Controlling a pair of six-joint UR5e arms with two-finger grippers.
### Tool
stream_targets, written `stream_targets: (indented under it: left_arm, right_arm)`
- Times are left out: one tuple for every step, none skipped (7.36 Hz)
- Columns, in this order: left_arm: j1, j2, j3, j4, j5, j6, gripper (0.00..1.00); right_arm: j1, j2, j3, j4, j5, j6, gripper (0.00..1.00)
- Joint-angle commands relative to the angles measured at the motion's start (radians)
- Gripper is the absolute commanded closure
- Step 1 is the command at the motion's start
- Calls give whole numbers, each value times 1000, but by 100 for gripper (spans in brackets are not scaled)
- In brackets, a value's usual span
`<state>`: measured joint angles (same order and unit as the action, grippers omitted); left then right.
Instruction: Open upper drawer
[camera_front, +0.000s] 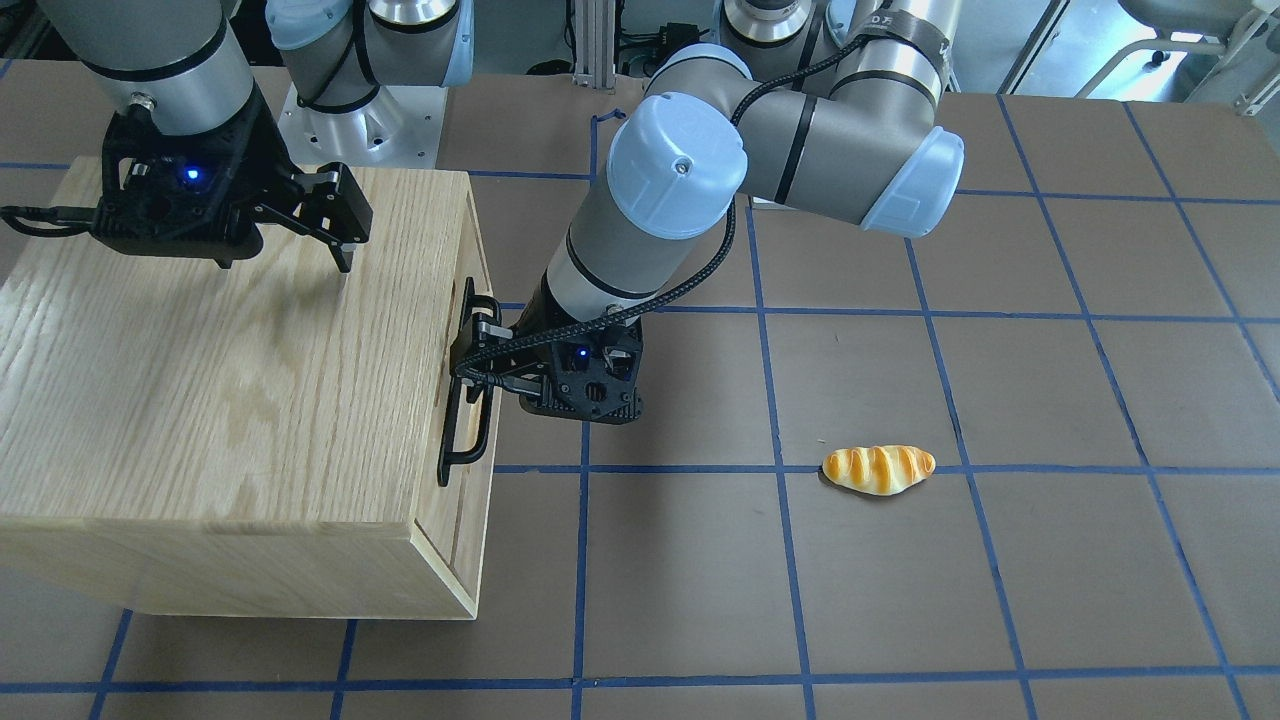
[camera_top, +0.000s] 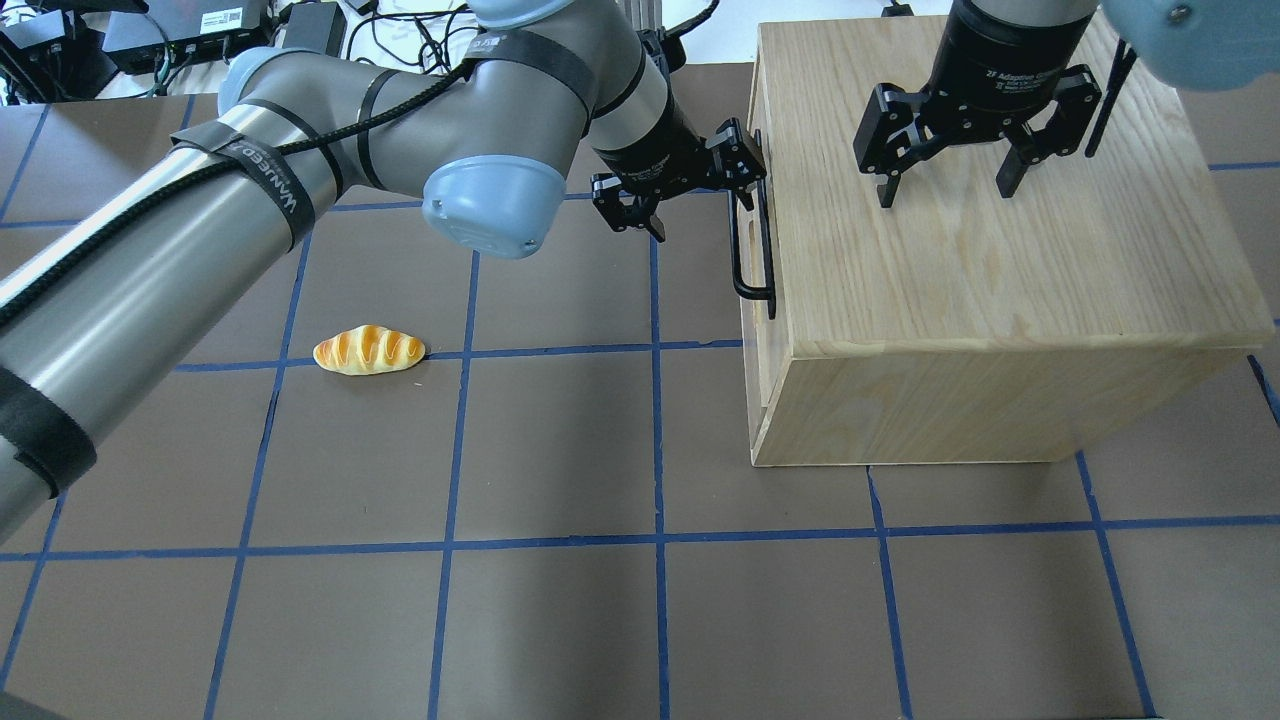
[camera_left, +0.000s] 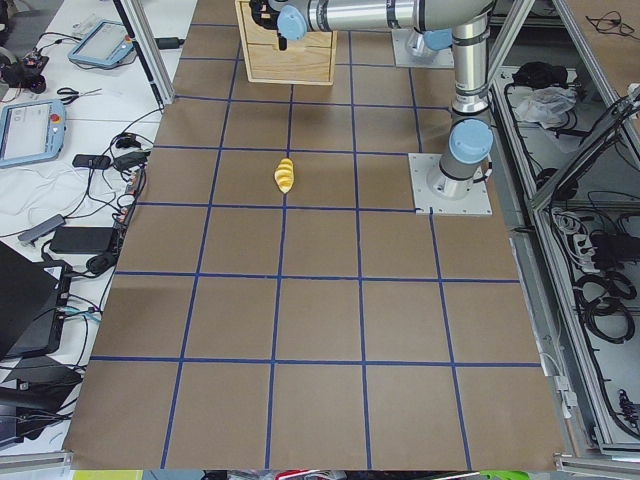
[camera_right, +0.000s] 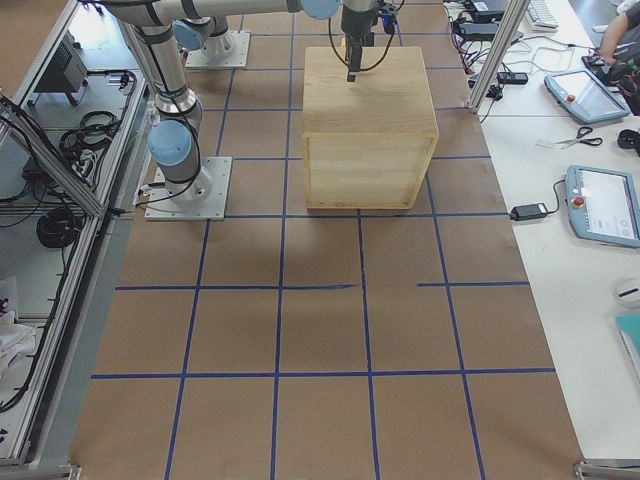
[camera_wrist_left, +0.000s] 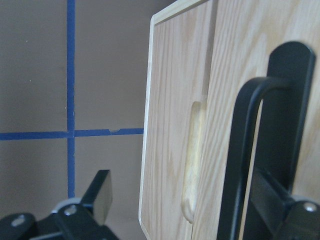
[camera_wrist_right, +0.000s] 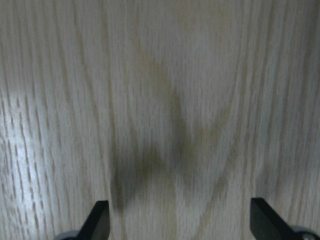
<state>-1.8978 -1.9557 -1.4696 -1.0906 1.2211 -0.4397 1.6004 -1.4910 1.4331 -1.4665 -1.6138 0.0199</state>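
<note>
Straddling the black bar handle (camera_top: 752, 262), the left gripper (camera_top: 708, 205) has its jaws open, with nothing clamped yet. In the wrist view the bar sits between the fingers, hard up against one and well apart from the other. The upper drawer (camera_wrist_left: 240, 40) is at the top of the oak cabinet's (camera_top: 1000, 280) left-facing front, on the right of the overhead view, and looks shut. The right gripper (camera_top: 947, 190) is over the cabinet top, jaws spread wide and holding nothing; I can't tell if its tips touch the wood. Risks: the bar is off-centre in the jaws, so closing may knock it or seat it badly, and the fingers could slip off on the pull. If the cabinet isn't pinned, the whole box may slide left on the table (camera_top: 560, 450). An off-middle grip could rack and jam the drawer. The bread roll (camera_top: 368, 350) lies well left.
</note>
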Motion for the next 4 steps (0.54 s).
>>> stream_targets:
  left_arm:
    - [0,3,-17,0,1,2,0]
    - [0,6,-20,0,3,27,0]
    - [0,6,-20,0,6,39,0]
    - [2,8,-21,-2,9,45,0]
  right_arm:
    - [1,0,0,0,0,0,0]
    - [1,0,0,0,0,0,0]
    - [0,0,0,0,0,0,0]
    - [1,0,0,0,0,0,0]
